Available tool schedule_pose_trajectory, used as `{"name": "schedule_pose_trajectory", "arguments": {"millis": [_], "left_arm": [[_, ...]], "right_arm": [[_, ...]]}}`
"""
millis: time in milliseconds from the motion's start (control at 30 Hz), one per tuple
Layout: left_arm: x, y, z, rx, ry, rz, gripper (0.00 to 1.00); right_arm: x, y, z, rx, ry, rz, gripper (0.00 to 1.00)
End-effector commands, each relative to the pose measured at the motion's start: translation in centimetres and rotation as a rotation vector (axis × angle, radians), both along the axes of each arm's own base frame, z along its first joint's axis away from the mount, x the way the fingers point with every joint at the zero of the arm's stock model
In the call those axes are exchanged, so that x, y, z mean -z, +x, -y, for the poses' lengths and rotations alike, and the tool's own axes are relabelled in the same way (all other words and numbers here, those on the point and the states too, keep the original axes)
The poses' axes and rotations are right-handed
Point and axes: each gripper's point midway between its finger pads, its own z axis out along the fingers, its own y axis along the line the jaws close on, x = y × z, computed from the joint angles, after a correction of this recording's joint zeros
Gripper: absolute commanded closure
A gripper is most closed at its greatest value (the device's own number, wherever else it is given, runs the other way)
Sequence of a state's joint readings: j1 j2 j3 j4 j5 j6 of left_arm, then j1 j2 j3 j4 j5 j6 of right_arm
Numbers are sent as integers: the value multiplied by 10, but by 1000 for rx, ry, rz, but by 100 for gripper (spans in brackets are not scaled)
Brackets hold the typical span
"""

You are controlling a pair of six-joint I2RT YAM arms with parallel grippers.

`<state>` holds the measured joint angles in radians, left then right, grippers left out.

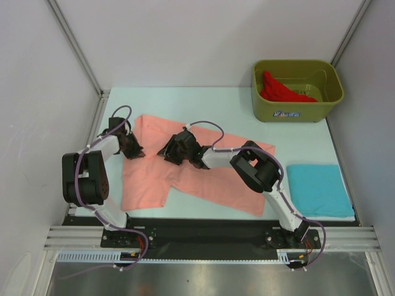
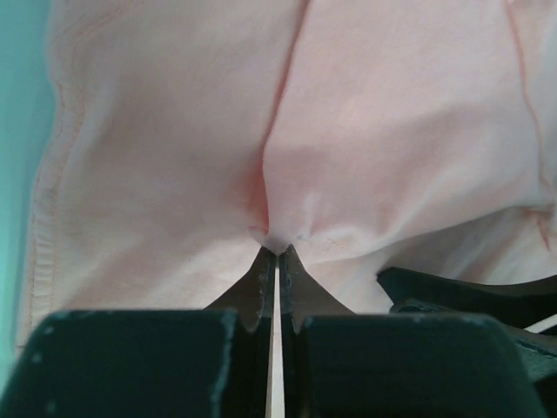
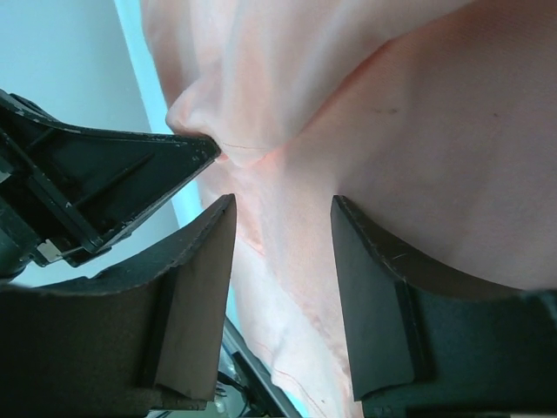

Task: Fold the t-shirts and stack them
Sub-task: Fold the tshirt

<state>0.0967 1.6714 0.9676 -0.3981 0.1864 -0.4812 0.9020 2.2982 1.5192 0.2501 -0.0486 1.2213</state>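
Cloth of the salmon-pink t-shirt (image 2: pixel 392 131) sits pinched at twelve o'clock in our left gripper (image 2: pixel 277 252); our right gripper (image 3: pixel 283 226) gapes over it.

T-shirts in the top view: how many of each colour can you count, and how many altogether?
salmon-pink t-shirt: 1, spread on the table
turquoise-blue t-shirt: 1, folded flat
red t-shirt: 1, bunched in the olive-green tub
Total: 3
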Motion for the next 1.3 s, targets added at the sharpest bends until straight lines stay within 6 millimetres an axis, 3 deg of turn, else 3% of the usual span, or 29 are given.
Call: {"name": "schedule_pose_trajectory", "arguments": {"millis": [0, 233, 433, 633, 833, 1000, 1167, 1267], "left_arm": [[-50, 34, 4, 2, -37, 157, 100], [-79, 60, 19, 30, -135, 247, 100], [-103, 72, 30, 35, -206, 318, 100], [-103, 93, 32, 24, -246, 335, 100], [-95, 114, 33, 16, -265, 354, 99], [-84, 132, 33, 21, -282, 343, 100], [-77, 139, 34, 23, -294, 334, 100], [-79, 138, 35, 23, -292, 340, 100]], "right_arm": [[-31, 12, -8, 37, 83, 59, 46], [-41, 28, -17, 72, 188, 82, 35], [-38, 35, -17, 116, 281, 59, 28], [-38, 50, -10, 153, 315, 59, 26], [-39, 54, -2, 142, 248, 87, 33], [-23, 45, 8, 81, 104, 117, 41], [-10, 43, 10, 67, 40, 122, 49], [-10, 53, 10, 108, 15, 156, 52]]}}
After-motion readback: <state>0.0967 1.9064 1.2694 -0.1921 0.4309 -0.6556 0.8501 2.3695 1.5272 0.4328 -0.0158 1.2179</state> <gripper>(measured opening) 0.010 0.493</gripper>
